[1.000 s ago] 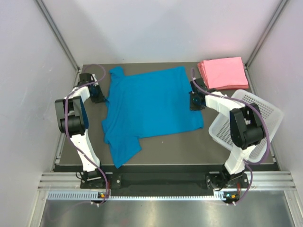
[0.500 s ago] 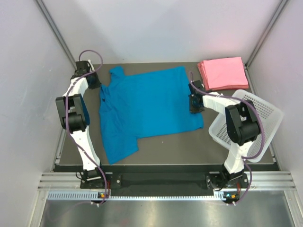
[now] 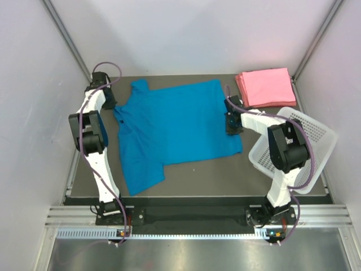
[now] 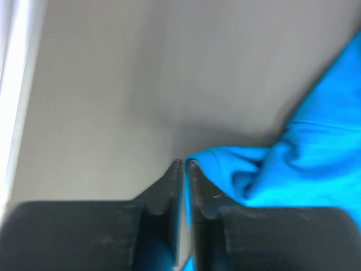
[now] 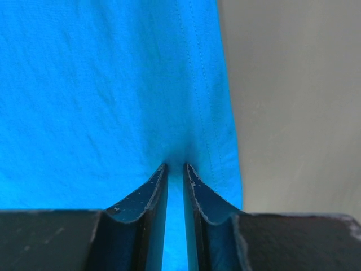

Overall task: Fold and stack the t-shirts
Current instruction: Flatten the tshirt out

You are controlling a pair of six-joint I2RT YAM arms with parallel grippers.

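Item: blue shirt (image 3: pixel 175 127), spread flat mid-table (image 3: pixel 225 175). We note bare table along its near edge and only a narrow strip at its left.

Pink shirts (image 3: pixel 265 86): stacked in the far right corner, apart from the blue one.

Basket (image 3: pixel 321 132): just right of the hem.

Left gripper (image 4: pixel 185 165): nearly closed, pinching the bunched left edge.

Right gripper (image 5: pixel 175 166): nearly closed, resting on the flat cloth near the right hem.
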